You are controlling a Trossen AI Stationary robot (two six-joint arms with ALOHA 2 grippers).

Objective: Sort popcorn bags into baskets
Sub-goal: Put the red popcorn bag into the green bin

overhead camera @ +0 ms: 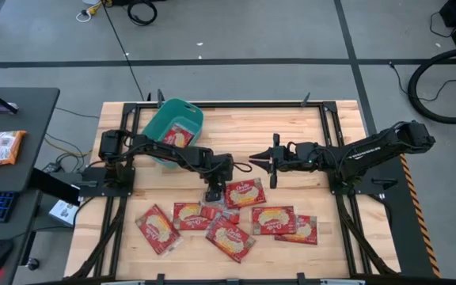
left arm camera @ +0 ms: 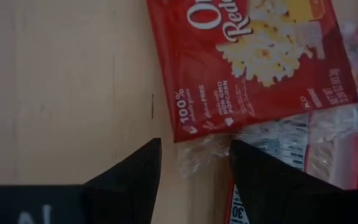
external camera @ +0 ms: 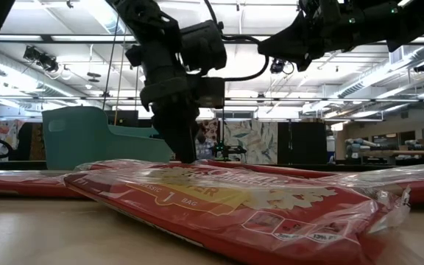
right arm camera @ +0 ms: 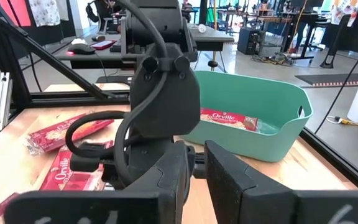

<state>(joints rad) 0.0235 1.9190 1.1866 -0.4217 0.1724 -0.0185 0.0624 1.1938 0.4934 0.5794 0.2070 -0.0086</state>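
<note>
The high view showed the whole wooden tabletop (overhead camera: 236, 127). The teal basket (overhead camera: 158, 125) sat at its far left, its long axis on a diagonal, with 1 popcorn bag (overhead camera: 179, 134) lying inside. The remaining popcorn bags (overhead camera: 228, 226) lay in a loose cluster at the near middle, some overlapping, their long axes at mixed angles.

The left gripper (overhead camera: 214, 192) was down at the cluster's far edge, just beside the bag nearest the table's centre (overhead camera: 245, 191), whose long axis ran roughly left to right with a slight tilt. Only the left wrist view showed the detail: the 2 fingers (left arm camera: 126, 177) stood spread apart on either side of the clear crimped end (left arm camera: 207, 152) of that red bag (left arm camera: 253, 62), not yet closed on it.

The right gripper (overhead camera: 253, 157) hung above bare tabletop to the right of centre, pointing toward the left arm. The right wrist view showed its fingers (right arm camera: 225, 177) narrowly parted, grasping nothing, and the bag flat in the basket (right arm camera: 253, 127).

The low view alone showed a bag (external camera: 227, 202) close up, lying flat, and the left gripper (external camera: 185, 151) reaching down to bag level.
</note>
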